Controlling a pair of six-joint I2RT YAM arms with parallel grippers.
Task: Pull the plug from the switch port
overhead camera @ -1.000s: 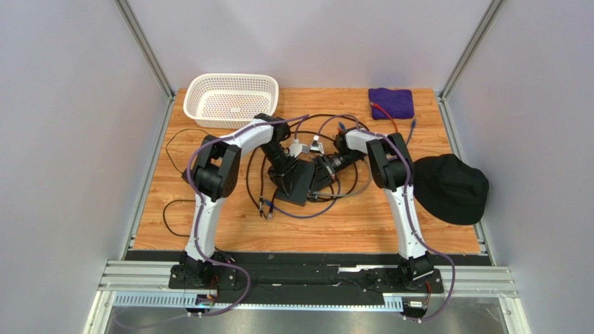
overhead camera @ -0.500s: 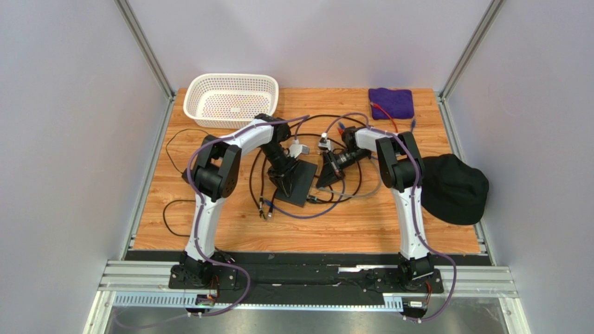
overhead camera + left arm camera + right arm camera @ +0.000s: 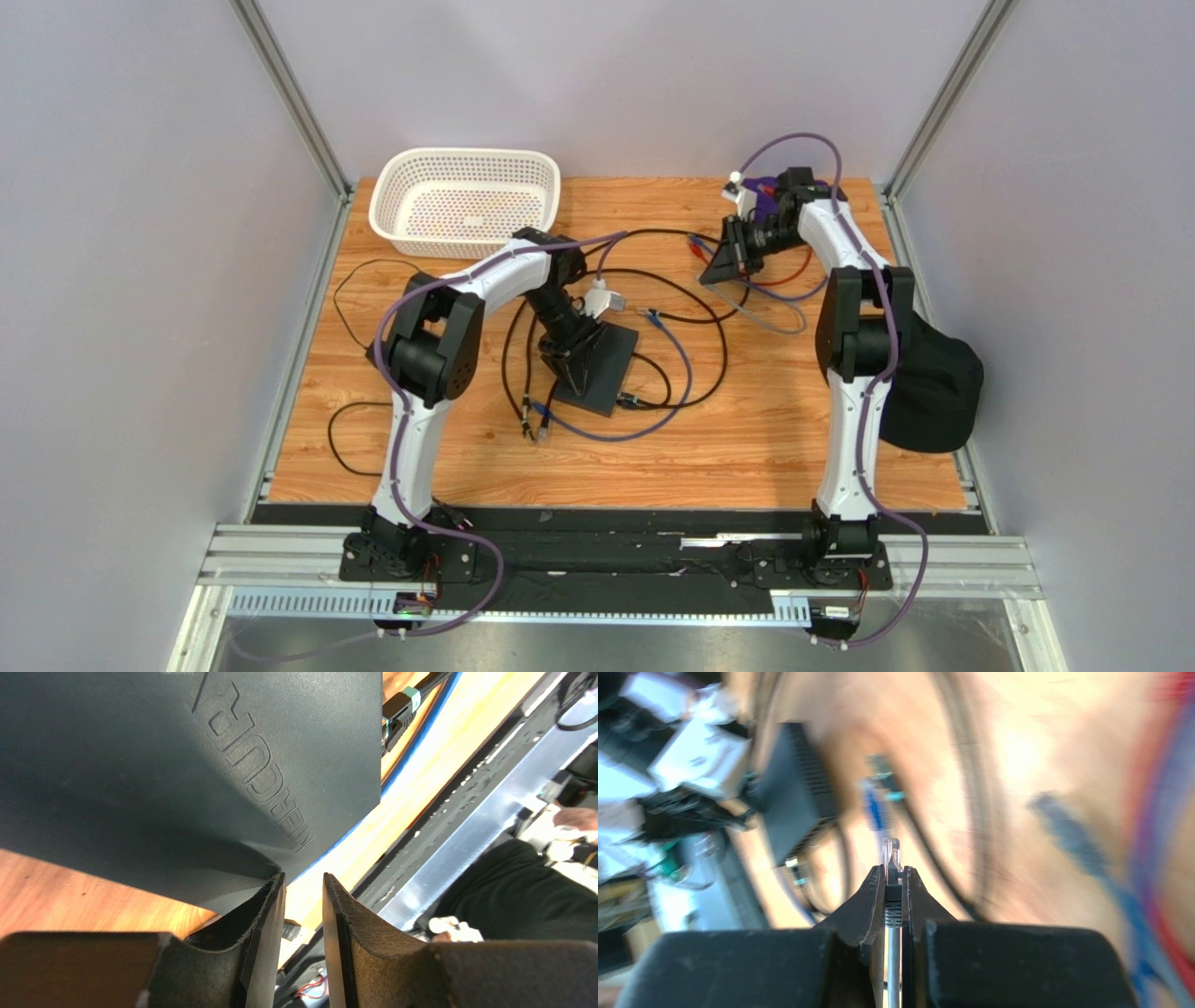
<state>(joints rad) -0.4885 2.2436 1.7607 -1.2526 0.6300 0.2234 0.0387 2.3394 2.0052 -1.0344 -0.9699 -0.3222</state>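
Pinching the plug (image 3: 891, 851) between pressed-together fingers, the right claw (image 3: 893, 876) holds it above the worktop (image 3: 730, 448). The plug's clear tip pokes out just past the fingertips, and its grey cable runs back between them. The plug is free of the switch (image 3: 175, 777), which lies well apart from this claw, ahead and to the left in its blurred wrist view. The left claw (image 3: 303, 882) sits right at the switch. In the left wrist view the black embossed top fills the space above the fingers, and one corner of the box meets the tip of the left finger. This claw is slightly spread, with a narrow gap and nothing in it. Just past the switch's edge, up and to the right of this claw, lie a blue cable (image 3: 414, 749) and a dark connector (image 3: 397, 714) with a green band. From above, the switch lies flat under the left claw with black cables looped around it. A white basket (image 3: 463, 196) stands beyond that claw, and a black hat (image 3: 933, 392) lies to the right of the right one, beside its arm.
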